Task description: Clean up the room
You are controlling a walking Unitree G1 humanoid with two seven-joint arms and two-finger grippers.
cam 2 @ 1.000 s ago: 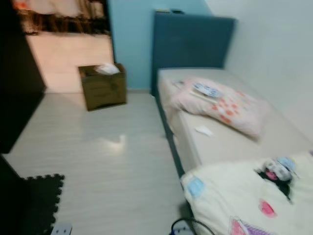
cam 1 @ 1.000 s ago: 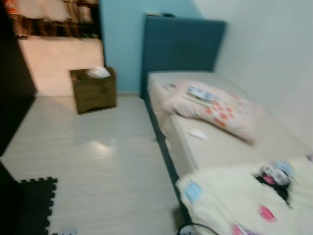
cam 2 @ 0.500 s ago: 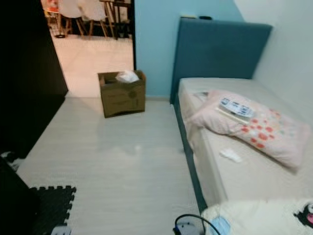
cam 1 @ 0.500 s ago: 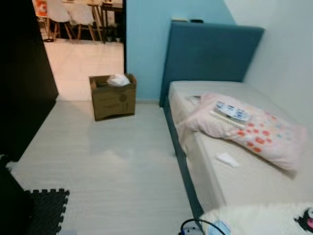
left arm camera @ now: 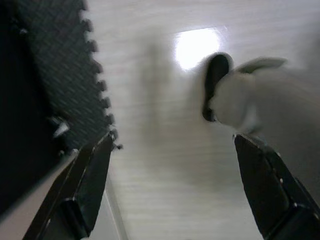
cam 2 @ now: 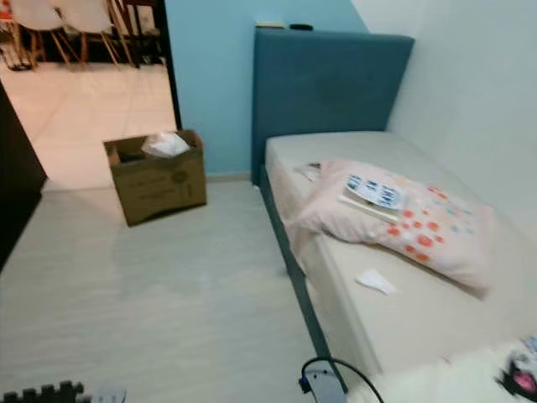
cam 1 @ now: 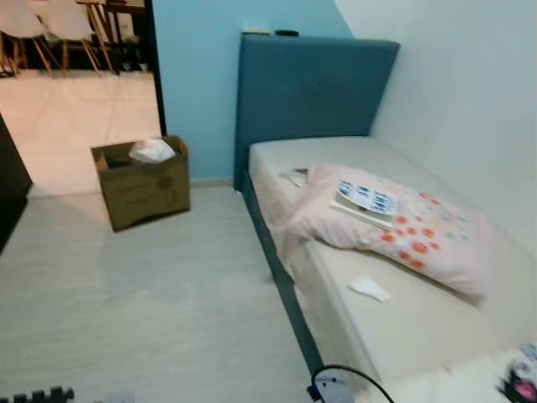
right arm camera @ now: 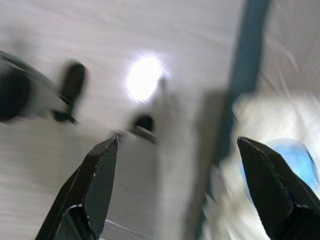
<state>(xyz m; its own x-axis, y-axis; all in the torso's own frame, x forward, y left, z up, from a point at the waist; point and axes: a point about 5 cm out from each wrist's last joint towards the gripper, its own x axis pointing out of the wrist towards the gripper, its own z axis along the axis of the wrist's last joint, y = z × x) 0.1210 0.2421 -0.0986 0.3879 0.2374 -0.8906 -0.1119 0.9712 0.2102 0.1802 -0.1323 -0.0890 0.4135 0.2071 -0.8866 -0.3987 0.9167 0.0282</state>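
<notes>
A crumpled white tissue (cam 2: pixel 375 281) lies on the bare mattress (cam 2: pixel 419 319) in front of a pink spotted pillow (cam 2: pixel 411 227). A patterned flat item (cam 2: pixel 371 191) rests on top of the pillow, and some paper (cam 1: pixel 295 176) lies behind it. A cardboard box (cam 2: pixel 157 178) holding white crumpled waste (cam 2: pixel 166 144) stands on the floor by the doorway. My left gripper (left arm camera: pixel 172 182) hangs open over the pale floor beside a black foam mat (left arm camera: pixel 50 65). My right gripper (right arm camera: pixel 177 187) hangs open above the floor next to the bed's blue frame (right arm camera: pixel 245 65).
The blue headboard (cam 1: pixel 310 92) stands against the far wall with small items on top. A cream blanket with a plush toy (cam 2: pixel 520 378) covers the near end of the bed. My right wrist and its black cable show by the bed. An open doorway (cam 1: pixel 75 92) leads out.
The camera has swung to the right and closer to the bed; the box and doorway shifted left in the picture and the dark wardrobe slid nearly out of frame. Nothing in the room has moved.
</notes>
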